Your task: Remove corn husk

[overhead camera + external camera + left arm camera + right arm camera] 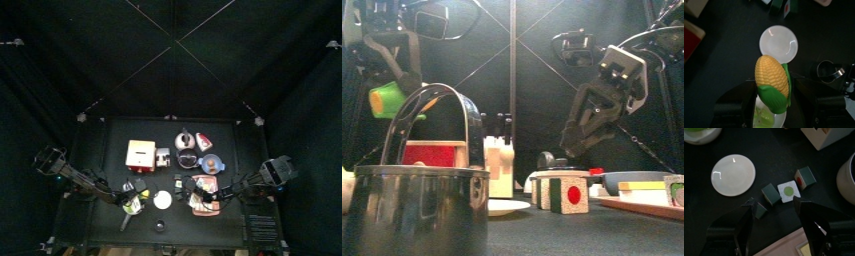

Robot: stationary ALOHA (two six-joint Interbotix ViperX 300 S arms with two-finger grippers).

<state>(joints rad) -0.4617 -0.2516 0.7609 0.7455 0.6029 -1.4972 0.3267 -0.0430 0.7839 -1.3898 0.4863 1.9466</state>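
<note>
An ear of corn (771,74) with yellow kernels bared at its tip and a green husk (775,98) around its base is held in my left gripper (774,102), which is shut on the husked end. In the front view the corn (385,99) hangs high at the left, above the table. In the top view the left gripper (130,200) is at the table's front left. My right gripper (777,223) stands open with nothing between its jaws, hovering over small blocks (787,191). The front view shows the right gripper (580,143) apart from the corn.
A white plate (733,174) lies between the two grippers, with a metal pot (420,205) with a bail handle at the front. A red-and-white box (140,153), a knife block (500,165), cubes (563,192) and a wooden tray (205,195) fill the table's middle and right.
</note>
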